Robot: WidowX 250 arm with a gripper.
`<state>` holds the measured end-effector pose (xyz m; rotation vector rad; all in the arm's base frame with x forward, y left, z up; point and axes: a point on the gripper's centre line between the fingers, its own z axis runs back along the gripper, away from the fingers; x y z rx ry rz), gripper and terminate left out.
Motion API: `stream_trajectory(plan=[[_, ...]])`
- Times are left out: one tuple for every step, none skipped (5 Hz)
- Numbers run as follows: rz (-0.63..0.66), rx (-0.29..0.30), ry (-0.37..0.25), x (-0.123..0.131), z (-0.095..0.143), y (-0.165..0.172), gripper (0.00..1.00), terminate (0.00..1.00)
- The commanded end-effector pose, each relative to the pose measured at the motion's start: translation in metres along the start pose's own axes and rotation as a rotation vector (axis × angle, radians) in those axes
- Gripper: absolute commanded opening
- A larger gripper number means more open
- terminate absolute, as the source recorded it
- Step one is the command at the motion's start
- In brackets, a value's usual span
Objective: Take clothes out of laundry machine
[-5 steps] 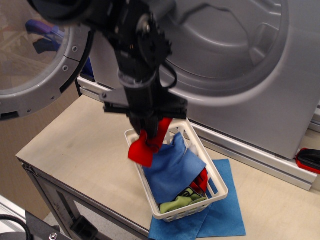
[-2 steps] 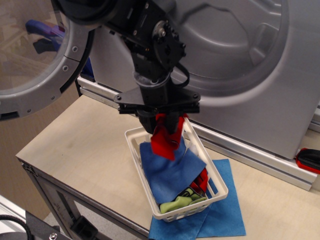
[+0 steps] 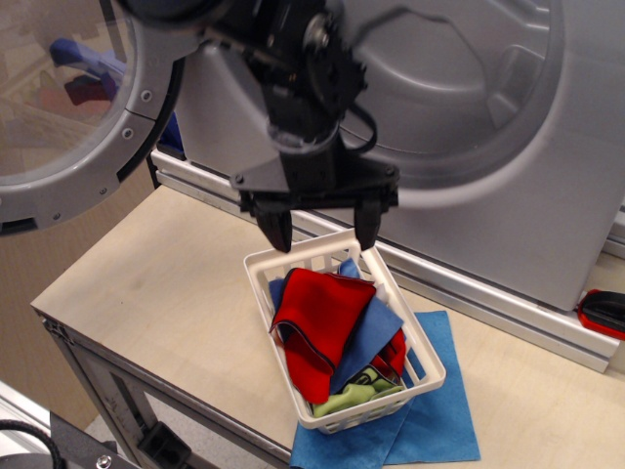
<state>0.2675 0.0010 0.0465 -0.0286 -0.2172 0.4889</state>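
Observation:
The red cloth (image 3: pixel 320 320) with dark trim lies on top of a blue cloth (image 3: pixel 376 324) inside the white slatted basket (image 3: pixel 422 369). A light green cloth (image 3: pixel 354 400) shows at the basket's near end. My gripper (image 3: pixel 320 233) hangs open and empty just above the basket's far end, its two dark fingers (image 3: pixel 276 231) spread wide. The grey laundry machine (image 3: pixel 508 147) stands behind, its round door (image 3: pixel 73 117) swung open to the left.
A blue mat (image 3: pixel 430 420) lies under the basket on the wooden table (image 3: pixel 146 283). A red and black object (image 3: pixel 602 313) sits at the right edge. The table's front edge runs near the basket's left side.
My gripper held the red cloth above the basket, moved right over it, then opened. The red cloth has dropped onto the blue cloth in the basket, and the gripper has risen slightly.

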Motion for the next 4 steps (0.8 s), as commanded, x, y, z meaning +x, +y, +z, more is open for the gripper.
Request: stream_trajectory(plan=[[-0.033, 0.033, -0.074, 0.027, 0.053, -0.006, 1.0, 0.0], [-0.064, 0.071, -0.123, 0.044, 0.084, -0.003, 1.0, 0.0], [-0.064, 0.071, -0.123, 0.044, 0.084, -0.003, 1.0, 0.0], [-0.064, 0.071, -0.123, 0.044, 0.084, -0.003, 1.0, 1.0]])
